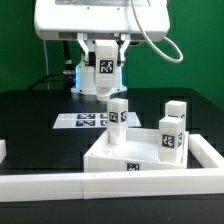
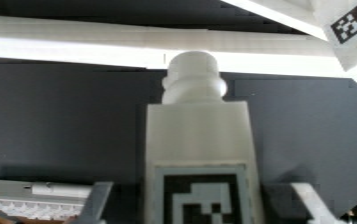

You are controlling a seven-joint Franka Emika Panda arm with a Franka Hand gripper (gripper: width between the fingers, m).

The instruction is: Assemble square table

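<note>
On the black table point(image 1: 30, 130) we record one square tabletop point(image 1: 125, 158), a white slab with a raised rim and a black-and-white tag on its near edge, lying just behind the white border bars point(image 1: 60, 183). We count four white blocky tagged legs: two point(image 1: 174, 133) upright on the slab at the exterior view's right, one point(image 1: 118, 115) upright under the gripper point(image 1: 107, 95), one in the gripper. Its fingers point(image 2: 50, 197) clasp this leg, whose rounded peg shows in the wrist view; the marker board point(image 1: 88, 121) lies behind.
</note>
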